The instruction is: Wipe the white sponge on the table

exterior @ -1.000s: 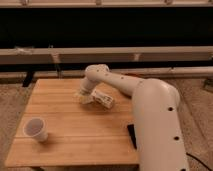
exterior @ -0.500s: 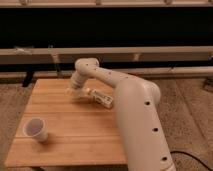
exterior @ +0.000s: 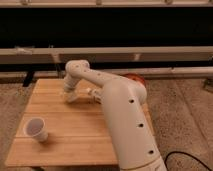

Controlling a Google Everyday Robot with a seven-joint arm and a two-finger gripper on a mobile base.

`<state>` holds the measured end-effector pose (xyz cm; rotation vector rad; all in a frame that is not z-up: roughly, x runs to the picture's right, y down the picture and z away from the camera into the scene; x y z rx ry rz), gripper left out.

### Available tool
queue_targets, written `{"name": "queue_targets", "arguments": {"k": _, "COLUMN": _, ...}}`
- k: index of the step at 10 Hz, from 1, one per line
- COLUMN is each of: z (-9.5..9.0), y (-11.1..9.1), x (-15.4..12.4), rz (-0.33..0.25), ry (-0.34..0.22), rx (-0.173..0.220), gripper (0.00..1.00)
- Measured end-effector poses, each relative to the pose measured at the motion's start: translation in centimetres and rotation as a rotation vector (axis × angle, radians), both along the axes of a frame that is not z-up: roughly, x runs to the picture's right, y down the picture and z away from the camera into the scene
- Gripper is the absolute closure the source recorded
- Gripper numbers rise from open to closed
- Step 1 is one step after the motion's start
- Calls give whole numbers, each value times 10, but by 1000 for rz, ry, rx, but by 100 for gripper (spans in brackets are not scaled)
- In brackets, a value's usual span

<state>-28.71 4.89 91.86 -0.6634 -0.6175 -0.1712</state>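
The robot's hand [exterior: 70, 95] reaches down to the far part of the counter [exterior: 75, 142], shut, and whether it is holding anything cannot be told. No white sponge can be seen lying right under the hand on the wood. A white cup [exterior: 36, 129] stands well apart, nearer the front left edge, and a whitish packet [exterior: 93, 93] lies just to the right of the hand.

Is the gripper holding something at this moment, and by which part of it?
It cannot be told. The gripper is low over the far left part of the table, and the arm hides what is under it.
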Motion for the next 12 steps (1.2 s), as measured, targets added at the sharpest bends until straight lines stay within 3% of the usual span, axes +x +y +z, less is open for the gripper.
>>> {"name": "queue_targets", "arguments": {"k": 4, "z": 2, "y": 32, "x": -19, "rz": -108, "ry": -12, "rx": -23, "gripper": 100}}
{"name": "queue_targets", "arguments": {"k": 7, "z": -1, "y": 48, "x": -22, "rz": -159, "ry": -25, "rx": -26, "gripper": 100}}
{"name": "queue_targets", "arguments": {"k": 12, "z": -9, "y": 62, "x": -7, "rz": -173, "ry": -37, "rx": -33, "gripper": 100}}
